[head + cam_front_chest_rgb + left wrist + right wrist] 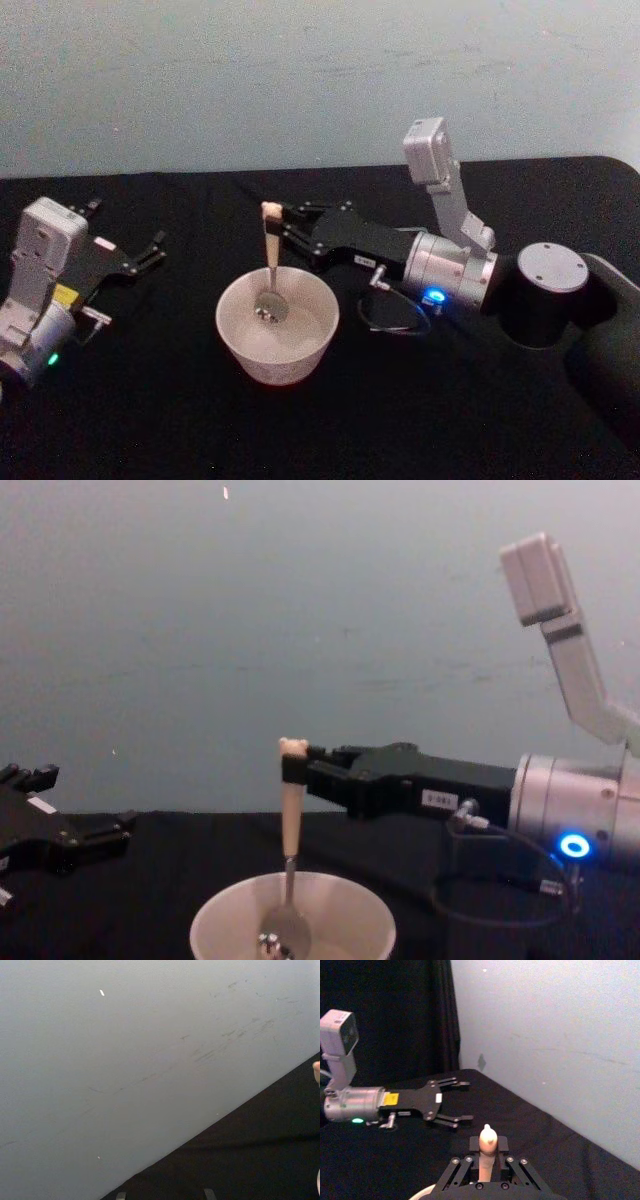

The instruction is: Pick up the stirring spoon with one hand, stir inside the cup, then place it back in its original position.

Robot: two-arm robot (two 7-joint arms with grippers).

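Note:
The cream-white cup (278,338) stands on the black table in front of me, also seen in the chest view (293,920). The stirring spoon (269,262) stands upright in it, metal bowl down inside the cup (285,935) and beige bear-head handle up (487,1146). My right gripper (278,232) reaches in from the right and is shut on the spoon's handle near its top (292,770). My left gripper (152,251) rests open at the table's left, apart from the cup, and also appears in the right wrist view (457,1102).
A black cloth (150,420) covers the table, with a pale wall (300,80) behind it. A thin black cable (395,318) loops beside the right wrist, just right of the cup.

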